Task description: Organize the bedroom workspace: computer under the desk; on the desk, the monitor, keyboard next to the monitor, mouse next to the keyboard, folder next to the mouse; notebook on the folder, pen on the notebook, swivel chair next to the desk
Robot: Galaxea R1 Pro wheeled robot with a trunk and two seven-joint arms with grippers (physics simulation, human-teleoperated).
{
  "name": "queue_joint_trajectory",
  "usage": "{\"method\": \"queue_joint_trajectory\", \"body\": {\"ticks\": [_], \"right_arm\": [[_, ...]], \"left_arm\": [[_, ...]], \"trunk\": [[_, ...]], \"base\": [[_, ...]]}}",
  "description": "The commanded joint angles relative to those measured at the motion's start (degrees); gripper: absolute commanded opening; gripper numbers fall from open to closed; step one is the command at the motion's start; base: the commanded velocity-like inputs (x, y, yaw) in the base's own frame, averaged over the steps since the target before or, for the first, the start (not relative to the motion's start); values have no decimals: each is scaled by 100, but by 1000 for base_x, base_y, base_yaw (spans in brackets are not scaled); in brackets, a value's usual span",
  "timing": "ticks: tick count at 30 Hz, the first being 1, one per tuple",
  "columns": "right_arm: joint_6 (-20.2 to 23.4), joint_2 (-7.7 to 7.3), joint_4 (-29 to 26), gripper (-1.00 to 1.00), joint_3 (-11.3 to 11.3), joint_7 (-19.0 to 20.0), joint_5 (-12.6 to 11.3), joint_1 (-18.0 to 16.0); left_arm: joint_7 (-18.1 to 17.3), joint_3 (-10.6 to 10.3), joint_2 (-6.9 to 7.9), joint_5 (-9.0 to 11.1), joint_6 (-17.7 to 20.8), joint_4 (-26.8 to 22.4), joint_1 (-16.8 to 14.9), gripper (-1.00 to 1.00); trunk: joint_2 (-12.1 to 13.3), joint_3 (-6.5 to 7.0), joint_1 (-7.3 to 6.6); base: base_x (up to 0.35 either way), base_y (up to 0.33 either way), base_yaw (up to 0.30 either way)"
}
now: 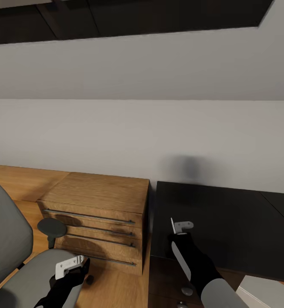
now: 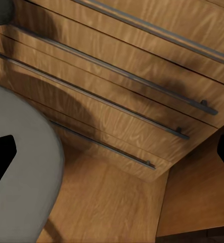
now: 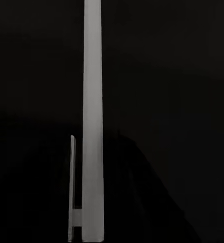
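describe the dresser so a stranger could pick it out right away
Start at the pale wall: against it stands the wooden dresser, between the grey swivel chair and the black desk. Its light wood grain and long bar handles distinguish it from the glossy black desk beside it.

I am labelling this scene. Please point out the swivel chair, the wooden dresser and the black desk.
swivel chair (image 1: 7, 235): head view, on the grey backrest.
wooden dresser (image 1: 97, 192): head view, on its top panel.
black desk (image 1: 227, 222): head view, on the glossy top surface.
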Motion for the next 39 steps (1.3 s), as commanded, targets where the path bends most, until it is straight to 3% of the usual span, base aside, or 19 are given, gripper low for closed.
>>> {"method": "queue_joint_trajectory", "body": {"ticks": [1,18,39], "right_arm": [[142,-5,116,-100,15,-50,-72,-2],[433,-5,10,-100,11,-50,-72,-3],[457,-9,4,-100,2,-59,-72,-2]], "left_arm": [[-36,16,-6,21,36,-10,-1,100],[-37,18,-6,21,36,-8,-1,100],[-40,19,-6,21,27,-8,-1,100]], "trunk": [[-3,-6,1],[-3,-6,1],[-3,-6,1]], "base": [[0,0,0],[0,0,0],[0,0,0]]}}
